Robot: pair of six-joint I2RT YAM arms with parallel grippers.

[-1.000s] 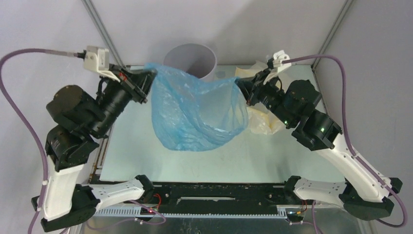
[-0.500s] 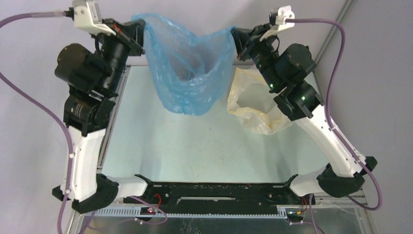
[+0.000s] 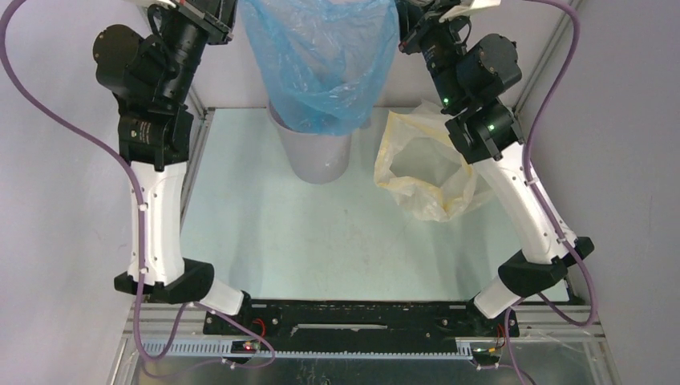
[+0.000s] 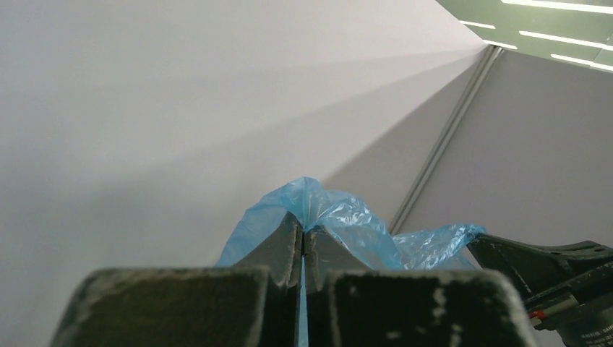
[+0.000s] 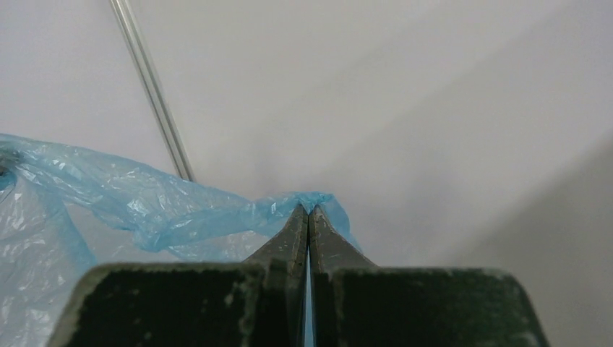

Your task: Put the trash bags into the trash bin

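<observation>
2 raised arms hold the blue trash bag (image 3: 319, 72) stretched between them, the left gripper (image 4: 302, 230) and right gripper (image 5: 309, 215) each pinching an opposite rim corner. The bag hangs lengthwise down, its bottom at the trash bin (image 3: 317, 160) mouth directly below, equally near both arms.

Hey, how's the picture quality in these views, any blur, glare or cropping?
Top view: evenly lit and sharp, but the blue trash bag runs off the top edge. Left wrist view: the left gripper is soft up close, ceiling lights glare in the top right corner. Right wrist view: right gripper equally soft, bag creases crisp.
</observation>
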